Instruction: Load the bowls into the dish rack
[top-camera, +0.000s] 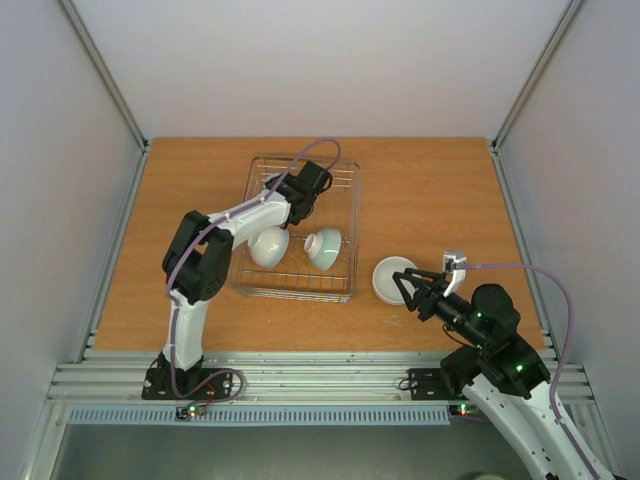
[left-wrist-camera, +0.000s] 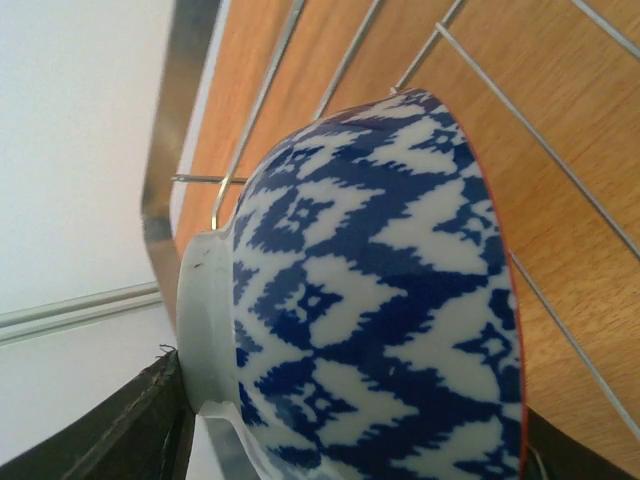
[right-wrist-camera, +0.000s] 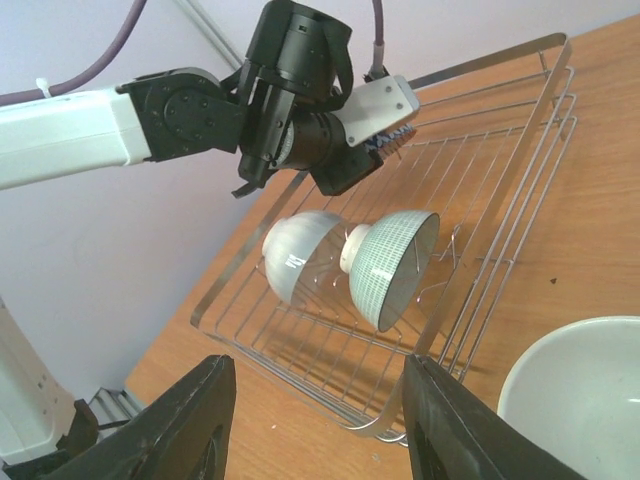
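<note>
The top external camera looks steeply down from above the near edge across the whole orange-brown wooden table (top-camera: 430, 200). The left wrist camera sits very close to a blue-and-white patterned ceramic bowl (left-wrist-camera: 380, 300). The right wrist camera looks low and obliquely at the rectangular silver wire dish rack (right-wrist-camera: 225, 285), which the overhead view also takes in.

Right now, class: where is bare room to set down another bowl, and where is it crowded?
Free: the table left of the dish rack, and the table's far right, beyond the loose white bowl. Crowded: the rack's near row, with a pale bowl and a green bowl; its far half, where the left gripper holds a patterned bowl; around the right gripper.
</note>
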